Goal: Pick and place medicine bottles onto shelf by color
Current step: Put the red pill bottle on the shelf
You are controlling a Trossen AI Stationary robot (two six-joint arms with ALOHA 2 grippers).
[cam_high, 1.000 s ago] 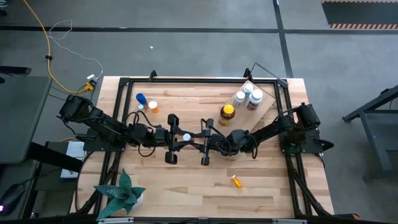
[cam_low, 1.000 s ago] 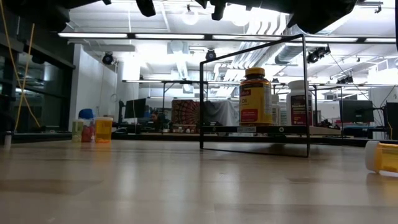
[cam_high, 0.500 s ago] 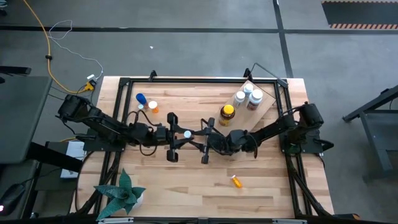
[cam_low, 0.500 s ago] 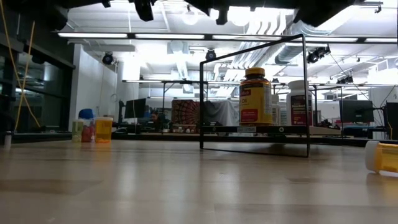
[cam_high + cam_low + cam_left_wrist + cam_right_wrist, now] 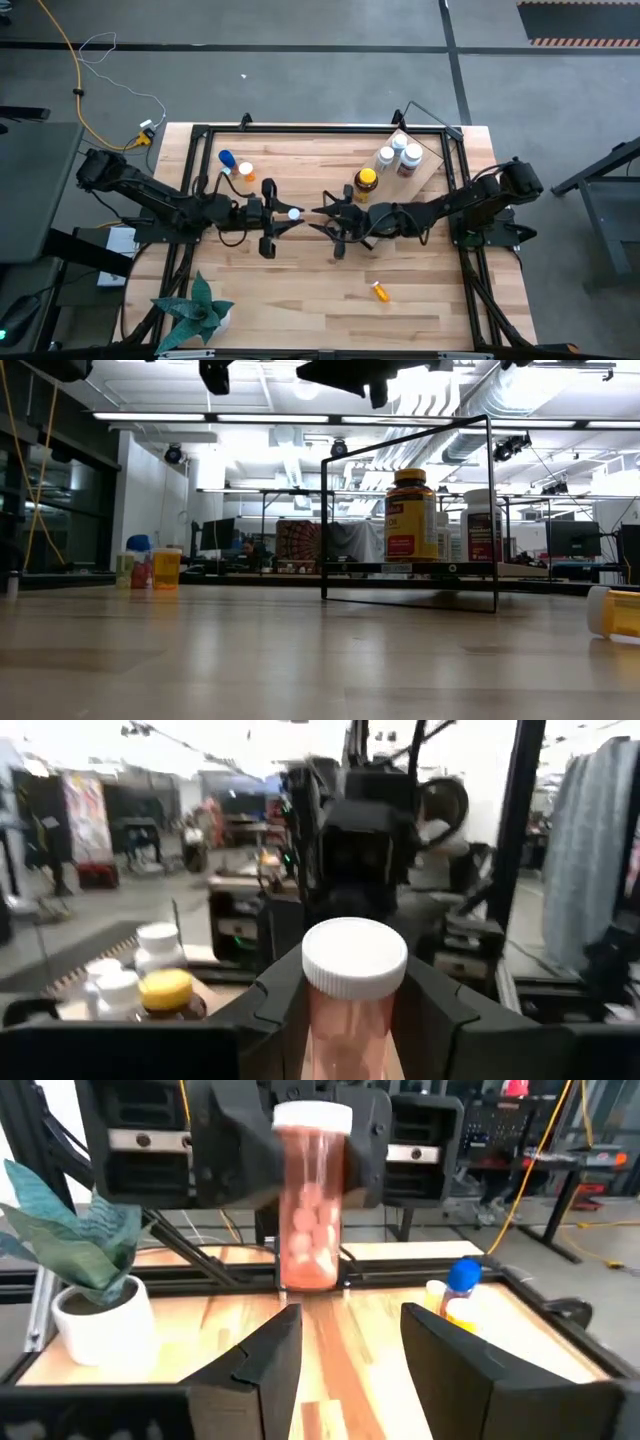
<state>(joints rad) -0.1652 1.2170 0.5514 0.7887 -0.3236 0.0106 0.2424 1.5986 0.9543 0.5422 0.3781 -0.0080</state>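
Left hand (image 5: 278,217) clenched on white-capped orange bottle (image 5: 354,982), right hand (image 5: 326,218) released, just beside it

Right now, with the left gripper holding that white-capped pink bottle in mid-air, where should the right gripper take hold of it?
On the clear lower body, below the left gripper's fingers, straight on from its side. The pink bottle stands upright in the left gripper, whose fingers hold its upper body near the cap, and the right gripper is open facing it.
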